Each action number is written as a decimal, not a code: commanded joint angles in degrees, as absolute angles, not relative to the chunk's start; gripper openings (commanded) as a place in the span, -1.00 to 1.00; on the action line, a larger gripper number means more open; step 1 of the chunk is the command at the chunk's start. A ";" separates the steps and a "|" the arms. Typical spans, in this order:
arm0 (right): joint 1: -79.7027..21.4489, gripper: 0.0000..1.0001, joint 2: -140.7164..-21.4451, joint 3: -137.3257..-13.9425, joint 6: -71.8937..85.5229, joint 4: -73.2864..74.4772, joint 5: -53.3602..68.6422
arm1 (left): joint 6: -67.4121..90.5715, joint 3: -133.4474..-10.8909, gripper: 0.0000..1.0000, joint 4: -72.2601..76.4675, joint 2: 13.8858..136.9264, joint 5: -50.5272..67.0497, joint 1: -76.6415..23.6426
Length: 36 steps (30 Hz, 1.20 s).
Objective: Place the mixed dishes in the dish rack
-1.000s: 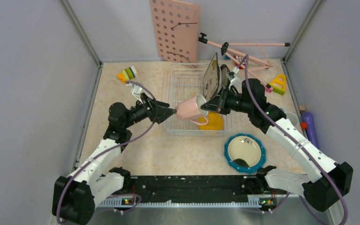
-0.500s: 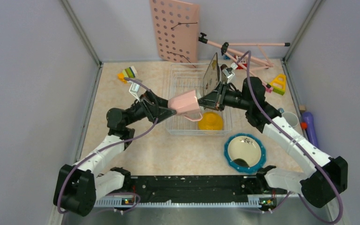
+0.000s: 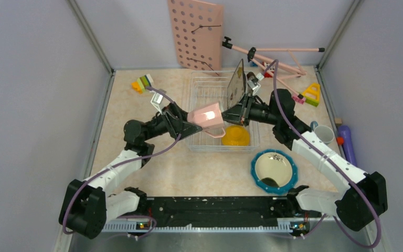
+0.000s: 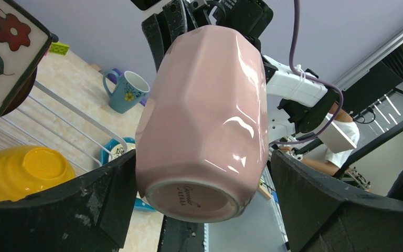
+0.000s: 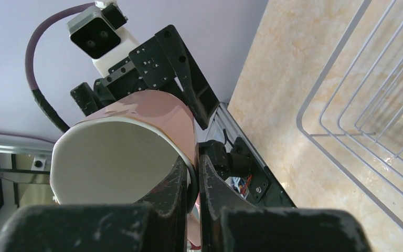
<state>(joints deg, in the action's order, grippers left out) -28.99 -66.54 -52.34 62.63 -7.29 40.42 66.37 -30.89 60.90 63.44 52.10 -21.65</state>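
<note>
Black fingers of the left gripper (image 3: 190, 122) stood spread wide around the foot end of the pink cup (image 3: 207, 116). In the left wrist view one finger (image 4: 63, 207) lay just against the cup's side, while the other stood off from it with a gap showing. The cup hung on its side over the left half of the dish rack (image 3: 203, 92), its foot toward the left pincer and its white mouth toward the right one.

The right gripper (image 3: 225, 116) was pinched tight on the cup's rim, one finger inside the mouth and one outside, with the wall between them. Just below that pincer and a little to its right, the yellow-orange bowl (image 3: 235, 135) lay upside down in the rack. Beyond the right pincer the square floral plate (image 3: 235, 84) stood on edge in the rack. Only a dark edge of the brown-rimmed round plate (image 4: 27, 90) showed behind it.

Outside the rack, nearer the arm bases and to the right of the right pincer, the teal white-dotted dish (image 3: 274, 169) lay on the table (image 3: 199, 173) with its cream inside up. Farther right the small blue cup (image 3: 324, 133) stood upright.
</note>
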 commanded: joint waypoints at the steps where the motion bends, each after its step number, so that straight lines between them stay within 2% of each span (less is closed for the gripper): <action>1: -28.48 -1.00 -65.92 -52.54 64.40 -14.23 41.23 | 66.44 -34.23 0.86 63.81 63.60 51.40 -22.95; 8: -28.48 -1.00 -65.84 -52.17 64.28 -14.37 41.29 | 65.89 -33.98 0.81 64.00 63.75 50.79 -23.99; 10: -28.48 -1.00 -65.80 -52.12 64.00 -14.13 41.31 | 65.66 -33.84 0.64 63.92 63.64 50.31 -23.99; 11: -28.48 -1.00 -65.76 -52.16 63.72 -13.82 41.26 | 65.61 -33.79 0.46 63.86 63.59 49.89 -23.99; 15: -28.48 -0.99 -65.61 -52.83 61.12 -10.84 40.47 | 64.16 -33.17 -0.64 61.44 62.64 46.63 -23.99; 17: -28.42 -0.77 -65.14 -53.69 58.65 -7.13 38.47 | 61.40 -33.54 -1.00 56.02 61.72 45.92 -23.91; 20: -28.31 -0.50 -63.89 -54.48 55.34 -1.70 35.41 | 56.47 -34.26 -1.00 46.74 59.41 45.86 -23.91; 28: -27.38 -0.11 -63.03 -53.08 53.18 2.40 34.40 | 48.95 -34.21 -1.00 35.57 53.99 43.15 -23.91; 32: -27.04 0.30 -61.99 -53.78 49.91 7.27 30.83 | 44.75 -34.89 -1.00 28.02 52.68 41.03 -23.91; 36: -26.99 0.63 -60.53 -55.85 44.29 16.30 23.05 | 38.90 -36.72 -1.00 18.59 53.09 37.75 -24.08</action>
